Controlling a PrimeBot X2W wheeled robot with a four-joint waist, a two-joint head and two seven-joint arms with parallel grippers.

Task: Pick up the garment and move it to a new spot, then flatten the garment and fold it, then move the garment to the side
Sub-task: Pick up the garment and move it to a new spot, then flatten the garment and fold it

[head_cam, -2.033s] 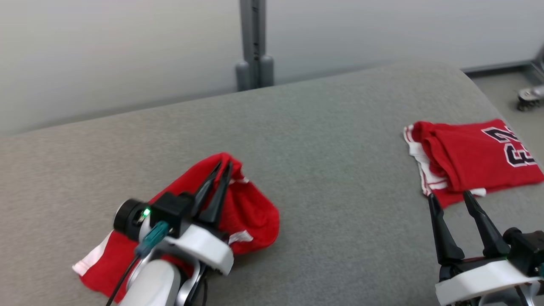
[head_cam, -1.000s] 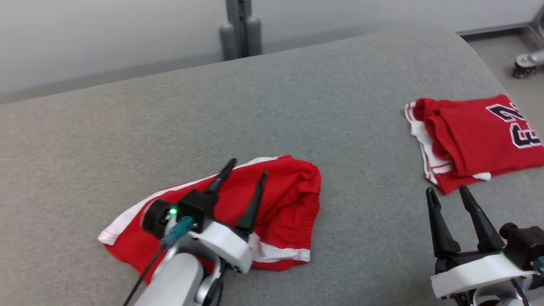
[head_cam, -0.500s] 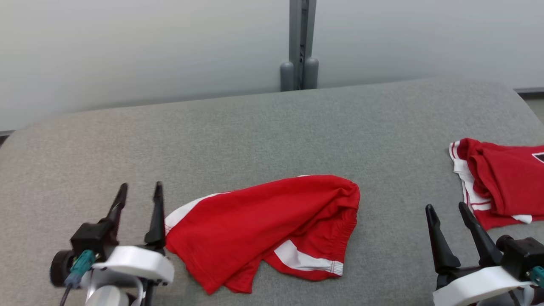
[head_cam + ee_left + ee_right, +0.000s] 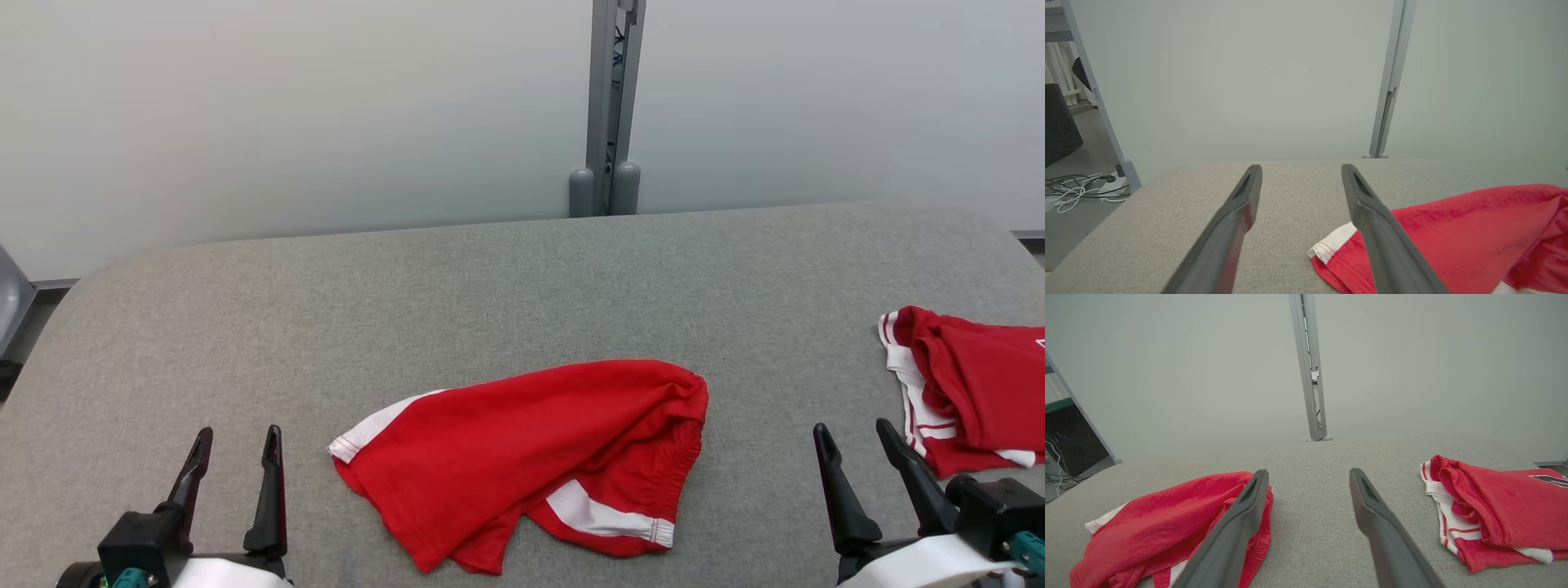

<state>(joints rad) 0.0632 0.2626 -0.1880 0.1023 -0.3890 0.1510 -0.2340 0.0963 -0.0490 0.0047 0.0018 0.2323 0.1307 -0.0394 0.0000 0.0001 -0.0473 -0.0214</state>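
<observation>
Garment [image 4: 522,457] now lies crumpled mid-surface [image 4: 490,278], toward the front edge. Left claw [image 4: 238,433] has let go and backed off to its left, parted and empty. Right claw [image 4: 851,428] is parted too (folded jersey [image 4: 971,384] just beyond it). Relocation looks done; flattening comes next.

A robotics test lab is suggested: a grey padded worktop [image 4: 490,278] is backed by bare pale partition panels [image 4: 286,106] joined at a metal post [image 4: 608,98] ahead of the left claw [image 4: 1301,168], and loose cables [image 4: 1077,190] are seen on the floor [image 4: 1069,228] to its left
</observation>
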